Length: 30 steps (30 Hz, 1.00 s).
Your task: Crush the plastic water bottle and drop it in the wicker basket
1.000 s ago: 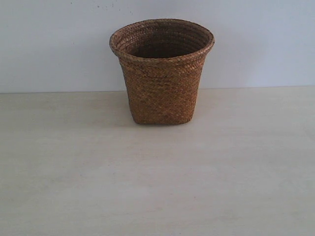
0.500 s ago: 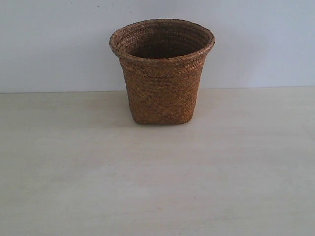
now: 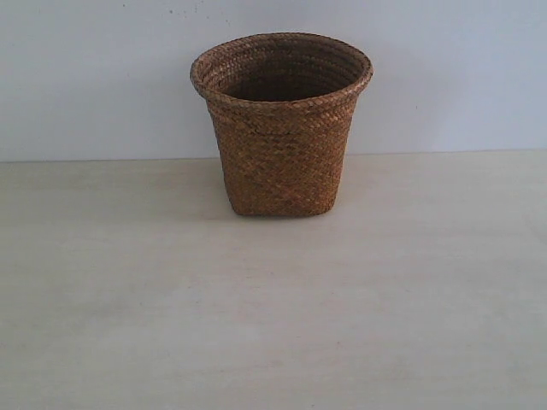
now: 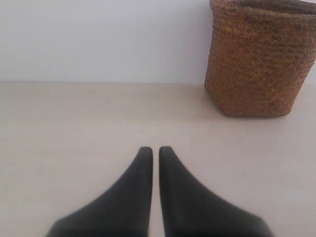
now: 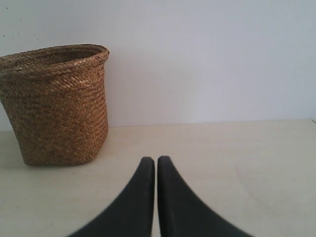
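The brown wicker basket (image 3: 281,124) stands upright at the back middle of the pale table, against the white wall; its inside is dark and I cannot see its contents. The left wrist view shows the basket (image 4: 257,59) beyond my left gripper (image 4: 155,149), which is shut with nothing between its black fingers. High over the table, my right gripper (image 5: 156,160) is also shut and empty, with the basket (image 5: 57,106) off to its side. The plastic water bottle shows in no view. Neither gripper appears in the exterior view.
The pale wooden table (image 3: 273,316) stretches in front of the basket, and a plain white wall (image 3: 102,77) rises behind it. No other objects show.
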Each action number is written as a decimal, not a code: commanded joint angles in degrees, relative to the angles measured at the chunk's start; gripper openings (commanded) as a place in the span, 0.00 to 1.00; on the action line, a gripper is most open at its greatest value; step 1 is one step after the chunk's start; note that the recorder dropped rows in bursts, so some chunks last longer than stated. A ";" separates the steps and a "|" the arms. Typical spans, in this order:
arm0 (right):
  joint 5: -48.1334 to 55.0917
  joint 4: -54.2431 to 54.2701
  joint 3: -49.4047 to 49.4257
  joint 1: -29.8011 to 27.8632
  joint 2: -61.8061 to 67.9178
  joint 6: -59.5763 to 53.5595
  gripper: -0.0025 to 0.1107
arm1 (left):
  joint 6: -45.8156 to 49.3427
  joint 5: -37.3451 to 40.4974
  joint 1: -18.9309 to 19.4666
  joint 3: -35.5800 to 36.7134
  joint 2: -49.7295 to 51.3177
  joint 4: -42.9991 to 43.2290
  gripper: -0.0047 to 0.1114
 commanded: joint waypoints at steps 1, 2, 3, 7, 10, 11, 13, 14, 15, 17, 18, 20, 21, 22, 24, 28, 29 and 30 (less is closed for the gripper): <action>-0.11 -0.06 0.25 -0.12 -0.32 -0.36 0.02 | 2.26 2.03 0.27 0.19 -0.12 -0.78 0.07; -0.11 -0.06 0.25 -0.12 -0.32 -0.36 0.02 | 2.26 2.17 0.27 0.19 -0.12 -0.90 0.07; -0.11 0.12 0.25 -0.12 -0.32 -0.35 0.02 | 2.26 2.17 0.27 0.19 -0.12 -0.90 0.07; 0.53 0.45 0.25 -0.12 -0.32 -0.35 0.02 | 2.62 2.18 0.27 0.19 -0.12 0.65 0.07; 0.53 0.45 0.25 -0.12 -0.32 -0.35 0.02 | 2.62 1.61 0.27 0.19 -0.12 0.66 0.07; 0.53 0.45 0.25 -0.12 -0.32 -0.35 0.02 | 2.62 1.61 0.27 0.19 -0.12 0.66 0.07; 0.53 0.45 0.25 -0.12 -0.32 -0.35 0.02 | 2.62 1.61 0.27 0.19 -0.12 0.66 0.07; 0.53 0.45 0.25 -0.12 -0.32 -0.35 0.02 | 2.62 1.61 0.27 0.19 -0.12 0.66 0.07; 0.53 0.45 0.25 -0.12 -0.32 -0.35 0.02 | 2.62 1.61 0.27 0.19 -0.12 0.66 0.07; 0.53 0.45 0.25 -0.12 -0.32 -0.35 0.02 | 2.62 1.61 0.27 0.19 -0.12 0.66 0.07; 0.53 0.45 0.25 -0.12 -0.32 -0.35 0.02 | 2.62 1.61 0.27 0.19 -0.12 0.66 0.07; 0.64 0.27 0.25 -0.12 -0.32 -0.95 0.02 | 2.62 1.61 0.27 0.19 -0.12 0.66 0.07; 0.64 0.27 0.25 -0.12 -0.32 -0.95 0.02 | 2.62 1.61 0.27 0.19 -0.12 0.66 0.07; 0.64 0.27 0.25 -0.12 -0.32 -0.95 0.02 | 2.62 1.61 0.27 0.19 -0.12 0.66 0.07; 0.64 0.27 0.25 -0.12 -0.32 -0.95 0.02 | 2.62 1.61 0.27 0.19 -0.12 0.66 0.07; 1.05 0.27 0.25 -0.12 -0.32 -0.94 0.02 | 2.62 1.61 0.27 0.19 -0.12 0.66 0.07; 1.23 0.27 0.25 -0.12 -0.32 -0.84 0.02 | 2.62 1.61 0.27 0.19 -0.12 0.66 0.07; 1.19 0.38 0.25 -0.12 -0.32 -0.79 0.02 | 2.62 1.61 0.27 0.19 -0.12 0.66 0.07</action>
